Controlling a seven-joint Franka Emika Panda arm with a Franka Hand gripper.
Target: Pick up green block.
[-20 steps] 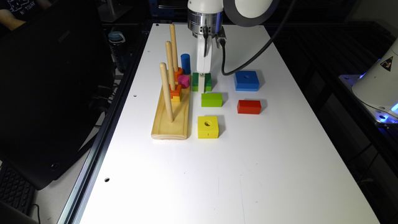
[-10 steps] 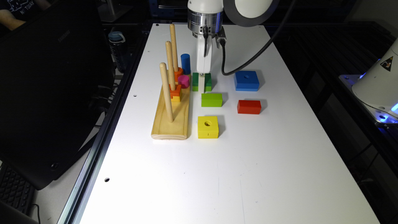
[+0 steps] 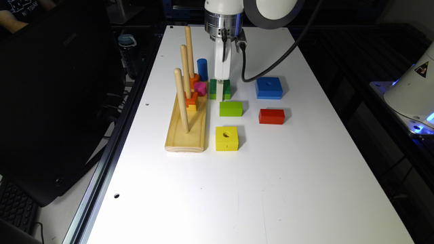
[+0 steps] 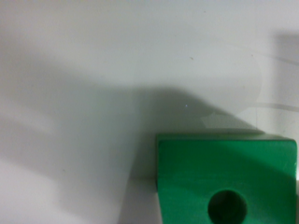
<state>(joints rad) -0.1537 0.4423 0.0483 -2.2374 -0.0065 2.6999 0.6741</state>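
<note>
White is all I can see of my pincer (image 3: 220, 88) in the exterior view, where it reaches straight down in the upper middle of the frame and its tip stands right at the green block (image 3: 226, 88), covering the block's centre so that green shows on both sides of it. Whether my pincer is wide, narrow or already closed on the block I cannot tell.

In the wrist view the green block (image 4: 196, 172) sits at the lower right of the frame, flat on the bench (image 4: 93, 70), its round hole near the lower edge. It is square, so no long axis governs the grasp; what matters is that it lies directly beneath me, calling for a straight vertical move rather than any sideways travel.

Around it in the exterior view: a pink piece (image 3: 200, 88) and a blue cylinder (image 3: 202, 69) just beside the block toward frame left, next to the wooden peg board (image 3: 184, 137). A solid lime block (image 3: 231, 108) lies just below it in the frame. A blue block (image 3: 269, 87), a red block (image 3: 271, 116) and a yellow block (image 3: 227, 138) lie farther out.
</note>
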